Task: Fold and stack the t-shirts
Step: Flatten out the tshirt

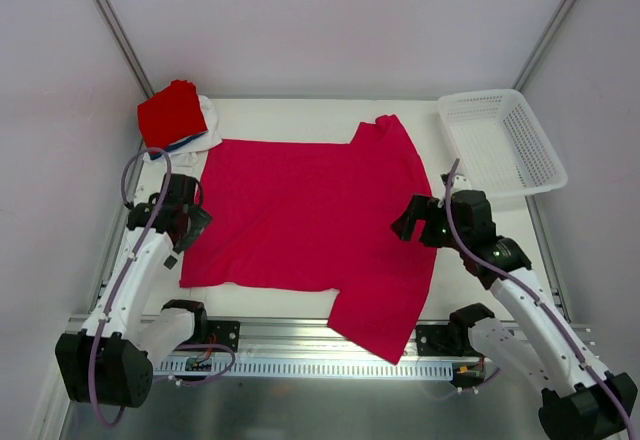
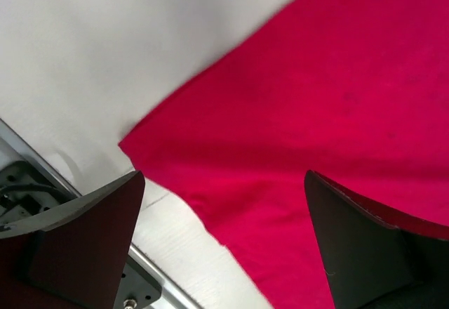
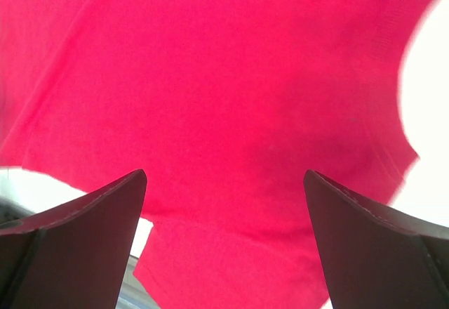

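Crimson t-shirt (image 1: 300, 210) lies flat, not folded yet. Left gripper (image 1: 190, 228) and right gripper (image 1: 408, 222) both gape wide, empty; next up, probably pinching an edge each.

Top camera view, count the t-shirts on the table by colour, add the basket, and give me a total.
Crimson-pink cloth t-shirt, spread flat: 1
Bright red folded cloth t-shirt, top of the pile: 1
Blue folded t-shirt, only an edge showing: 1
White folded t-shirt, under the others: 1
White plastic mesh basket: 1
Total: 5
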`<state>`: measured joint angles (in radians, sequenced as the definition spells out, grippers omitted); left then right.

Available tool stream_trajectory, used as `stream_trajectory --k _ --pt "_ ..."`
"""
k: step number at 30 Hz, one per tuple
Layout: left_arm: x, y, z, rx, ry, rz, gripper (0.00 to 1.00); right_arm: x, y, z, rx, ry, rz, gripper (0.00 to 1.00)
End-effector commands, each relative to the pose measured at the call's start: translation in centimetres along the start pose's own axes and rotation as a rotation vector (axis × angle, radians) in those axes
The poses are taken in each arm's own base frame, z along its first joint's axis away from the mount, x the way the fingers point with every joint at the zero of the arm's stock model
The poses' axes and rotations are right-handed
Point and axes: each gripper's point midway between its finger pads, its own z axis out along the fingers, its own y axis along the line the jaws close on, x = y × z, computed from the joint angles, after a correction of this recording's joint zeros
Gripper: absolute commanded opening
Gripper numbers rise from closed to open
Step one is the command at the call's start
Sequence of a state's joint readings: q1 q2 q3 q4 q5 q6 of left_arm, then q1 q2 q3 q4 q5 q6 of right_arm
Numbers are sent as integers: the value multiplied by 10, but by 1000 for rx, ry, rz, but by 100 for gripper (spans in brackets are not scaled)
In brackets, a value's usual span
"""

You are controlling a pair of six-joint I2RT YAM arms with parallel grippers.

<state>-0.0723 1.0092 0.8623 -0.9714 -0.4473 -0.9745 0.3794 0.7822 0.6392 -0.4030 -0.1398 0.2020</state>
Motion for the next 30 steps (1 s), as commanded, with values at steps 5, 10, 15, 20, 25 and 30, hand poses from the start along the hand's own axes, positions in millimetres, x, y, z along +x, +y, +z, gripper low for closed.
stream_trajectory --k 5,10,15,20,25,30 --pt "76 -7 16 176 178 140 99 32 -53 -45 326 4 180 100" --pt "76 -9 15 191 138 168 99 84 -62 -30 332 77 339 100" --pt "84 -16 17 240 159 179 99 123 -60 -18 328 183 374 100" --pt "87 -20 15 283 163 188 99 148 -42 -8 276 281 413 99" --pt "88 -23 13 312 157 190 99 168 -42 -9 331 364 355 99" --pt "87 -22 13 311 148 191 99 179 -45 -25 376 411 305 99"
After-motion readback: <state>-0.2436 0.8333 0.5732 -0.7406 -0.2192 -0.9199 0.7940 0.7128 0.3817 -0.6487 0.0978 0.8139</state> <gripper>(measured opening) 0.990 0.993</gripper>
